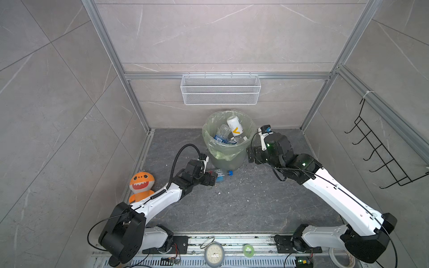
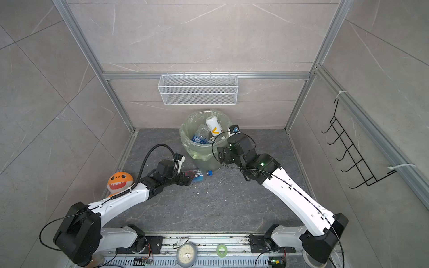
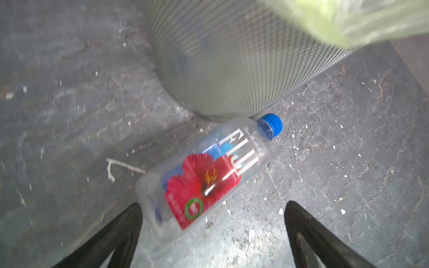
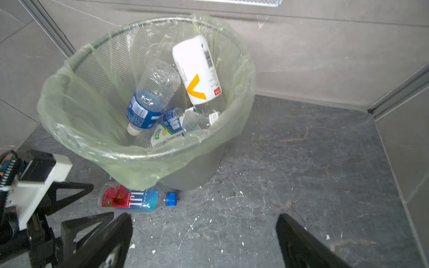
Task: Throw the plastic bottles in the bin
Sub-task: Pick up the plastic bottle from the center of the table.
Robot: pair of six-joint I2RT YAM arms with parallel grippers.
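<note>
Beside the bin [image 3: 232,69] lies a bottle [image 3: 204,176], left claw [image 3: 213,203] gaping

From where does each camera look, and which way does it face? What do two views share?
Top views: above the robot's base, looking down and forward at floor, bin and back wall; both arms show.
Left wrist: on the left arm, low, facing the bottle lying by the bin's base; open left gripper tips show.
Right wrist: on the right arm, facing the bin's mouth; open right gripper and the left gripper show.
Shared: both wrist views show that bottle.
</note>
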